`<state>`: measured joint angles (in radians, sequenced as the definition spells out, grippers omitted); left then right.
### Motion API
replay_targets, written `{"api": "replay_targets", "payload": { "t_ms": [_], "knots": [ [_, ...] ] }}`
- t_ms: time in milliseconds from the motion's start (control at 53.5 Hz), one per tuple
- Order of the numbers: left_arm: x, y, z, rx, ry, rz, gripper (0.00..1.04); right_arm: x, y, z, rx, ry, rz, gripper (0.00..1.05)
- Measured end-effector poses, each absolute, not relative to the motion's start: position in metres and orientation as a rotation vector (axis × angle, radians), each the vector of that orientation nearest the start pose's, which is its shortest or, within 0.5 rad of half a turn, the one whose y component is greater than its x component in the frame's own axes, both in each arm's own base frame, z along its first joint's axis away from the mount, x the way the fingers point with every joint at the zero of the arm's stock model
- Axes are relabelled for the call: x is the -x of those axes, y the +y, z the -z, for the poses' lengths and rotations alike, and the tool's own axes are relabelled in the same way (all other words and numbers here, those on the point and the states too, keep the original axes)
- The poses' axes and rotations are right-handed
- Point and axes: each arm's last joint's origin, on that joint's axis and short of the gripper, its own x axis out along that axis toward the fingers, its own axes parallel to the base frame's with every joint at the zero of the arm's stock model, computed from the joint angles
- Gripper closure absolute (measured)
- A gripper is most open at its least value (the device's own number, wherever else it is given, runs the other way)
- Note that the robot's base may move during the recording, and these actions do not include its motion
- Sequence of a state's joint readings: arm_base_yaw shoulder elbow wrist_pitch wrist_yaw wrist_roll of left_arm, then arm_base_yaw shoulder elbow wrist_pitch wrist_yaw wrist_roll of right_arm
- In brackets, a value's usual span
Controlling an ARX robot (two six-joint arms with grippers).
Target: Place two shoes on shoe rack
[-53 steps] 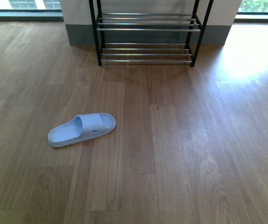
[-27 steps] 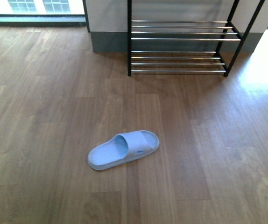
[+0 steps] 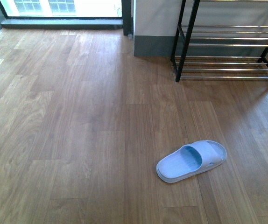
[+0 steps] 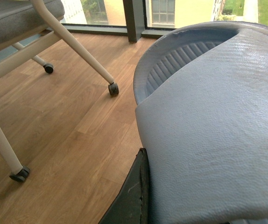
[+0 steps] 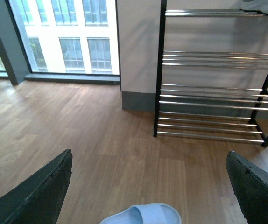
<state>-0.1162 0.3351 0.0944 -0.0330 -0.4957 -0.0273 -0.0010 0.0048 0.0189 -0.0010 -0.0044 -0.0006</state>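
Note:
The shoes here are light blue slippers, not sneakers. One slipper point(image 3: 191, 161) lies on the wooden floor at the lower right of the front view, well in front of the shoe rack point(image 3: 227, 46). It also shows in the right wrist view point(image 5: 143, 215), below my open, empty right gripper point(image 5: 148, 196). The rack point(image 5: 213, 93) stands beyond it against the wall. My left gripper point(image 4: 185, 210) is shut on the other blue slipper point(image 4: 208, 116), which fills that view. One dark finger point(image 4: 131, 196) shows beside it. No gripper shows in the front view.
A chair with white legs point(image 4: 78, 51) and black castors point(image 4: 113, 88) stands near my left gripper. A wall with grey skirting point(image 3: 152, 44) is behind the rack. Floor-level windows point(image 3: 64, 7) run along the far left.
The front view has swung left, so the floor slipper and the rack now sit further right in the picture. The slipper lies in the same spot on the floor.

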Motion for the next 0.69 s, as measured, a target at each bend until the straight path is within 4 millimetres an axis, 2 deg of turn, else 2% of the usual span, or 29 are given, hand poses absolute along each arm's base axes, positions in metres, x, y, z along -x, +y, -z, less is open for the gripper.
{"api": "replay_targets", "payload": {
  "t_ms": [94,168,243,281,355,374,430,505,692],
  "knots": [
    [-0.114,0.001,-0.165,-0.056,0.257,-0.381,1.03,-0.1,0.0,-0.167,-0.055,0.021,0.124,0.09],
    [-0.114,0.001,-0.165,-0.056,0.257,-0.381,1.03,-0.11,-0.001,-0.166,-0.078,0.04,0.226,0.09],
    [-0.114,0.001,-0.165,-0.056,0.257,-0.378,1.03,-0.133,0.001,-0.163,-0.093,0.09,0.249,0.09],
    [-0.114,0.001,-0.165,-0.056,0.257,-0.378,1.03,-0.152,0.003,-0.162,-0.086,0.124,0.251,0.09],
    [-0.114,0.001,-0.165,-0.056,0.258,-0.379,1.03,-0.201,0.008,-0.156,-0.064,0.211,0.249,0.09],
    [-0.114,0.001,-0.165,-0.056,0.257,-0.378,1.03,-0.206,0.009,-0.154,-0.06,0.227,0.249,0.09],
    [-0.114,0.001,-0.165,-0.056,0.257,-0.378,1.03,-0.232,0.011,-0.141,-0.043,0.317,0.231,0.09],
    [-0.114,0.001,-0.165,-0.056,0.257,-0.379,1.03,-0.265,0.015,-0.112,-0.021,0.464,0.207,0.09],
    [-0.114,0.001,-0.165,-0.056,0.257,-0.379,1.03,-0.312,0.015,-0.056,-0.019,0.673,0.189,0.09]
  ]
}}
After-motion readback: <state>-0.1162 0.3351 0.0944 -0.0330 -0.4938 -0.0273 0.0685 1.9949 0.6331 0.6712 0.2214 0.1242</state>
